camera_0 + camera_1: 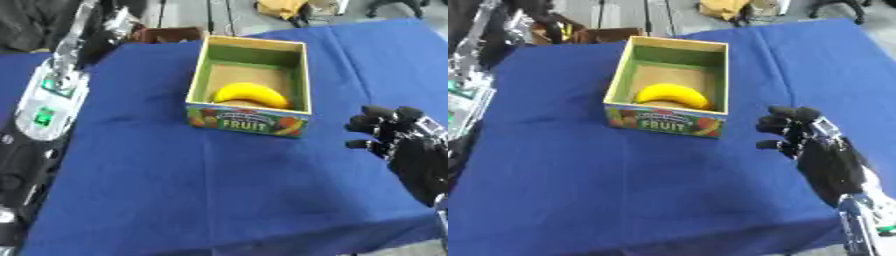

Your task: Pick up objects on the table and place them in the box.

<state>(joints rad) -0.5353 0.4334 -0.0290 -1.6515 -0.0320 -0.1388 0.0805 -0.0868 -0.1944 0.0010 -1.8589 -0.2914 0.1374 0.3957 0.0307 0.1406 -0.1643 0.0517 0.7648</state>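
Fingers [785, 122] empty; one banana [252, 94], one box [248, 122].

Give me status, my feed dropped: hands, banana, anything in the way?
Right hand open, holding nothing, beside the box. Left arm at left edge, hand raised. Banana lies in box. Blue cloth shows no loose objects.

The box [249, 120] carries the word "FRUIT" in pale capital letters on its front panel, set among printed pictures of fruit. A smaller line of lettering runs just above that word, too blurred to read. No other text is legible.
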